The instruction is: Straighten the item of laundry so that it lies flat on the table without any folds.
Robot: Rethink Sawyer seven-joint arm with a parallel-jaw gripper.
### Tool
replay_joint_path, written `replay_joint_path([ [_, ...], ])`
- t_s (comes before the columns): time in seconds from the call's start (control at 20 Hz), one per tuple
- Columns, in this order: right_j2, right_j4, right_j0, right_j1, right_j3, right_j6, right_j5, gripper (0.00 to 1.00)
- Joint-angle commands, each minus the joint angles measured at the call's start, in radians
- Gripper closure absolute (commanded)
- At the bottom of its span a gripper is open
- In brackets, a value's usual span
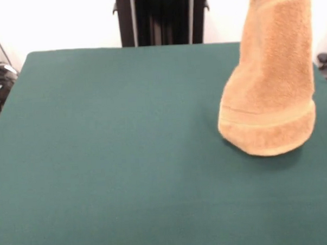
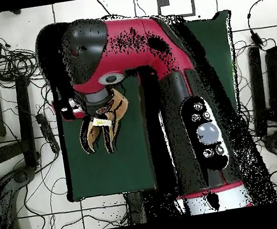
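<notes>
Golden-orange terry forms the towel (image 1: 270, 90), which hangs as a loose upright tube over the right part of the front view, its top running out of the picture at the upper edge. A woven border band (image 1: 266, 119) crosses it low down, and a second band slants across it near the top. The rounded lower end sits at or just above the table (image 1: 111, 157); contact cannot be confirmed, though a faint shadow lies beneath it. The dark green cloth around it is bare.

In the overhead view the red and black arm (image 2: 156, 46) arches over the table and covers most of it. Below its wrist the towel (image 2: 101, 128) shows as a small bunched orange shape (with a pale patch (image 2: 102, 122), possibly the label). The gripper is pinching the towel.
</notes>
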Motion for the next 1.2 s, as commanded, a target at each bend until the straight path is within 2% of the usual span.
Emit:
replay_joint_path([
  [0.05, 0.136, -0.035, -0.004, 0.099, -0.006, -0.188, 0.087, 1.00],
  [0.3, 0.135, -0.088, 0.007, 0.167, -0.084, -0.152, 0.094, 1.00],
  [0.45, 0.137, -0.143, 0.023, 0.279, -0.231, -0.118, 0.161, 1.00],
  [0.6, 0.136, -0.161, 0.026, 0.341, -0.305, -0.105, 0.186, 1.00],
  [0.7, 0.129, -0.166, 0.023, 0.352, -0.315, -0.102, 0.174, 1.00],
  [0.9, 0.109, -0.164, 0.008, 0.307, -0.242, -0.107, 0.108, 1.00],
  [1.2, 0.068, -0.113, -0.023, 0.124, 0.019, -0.086, 0.002, 1.00],
])
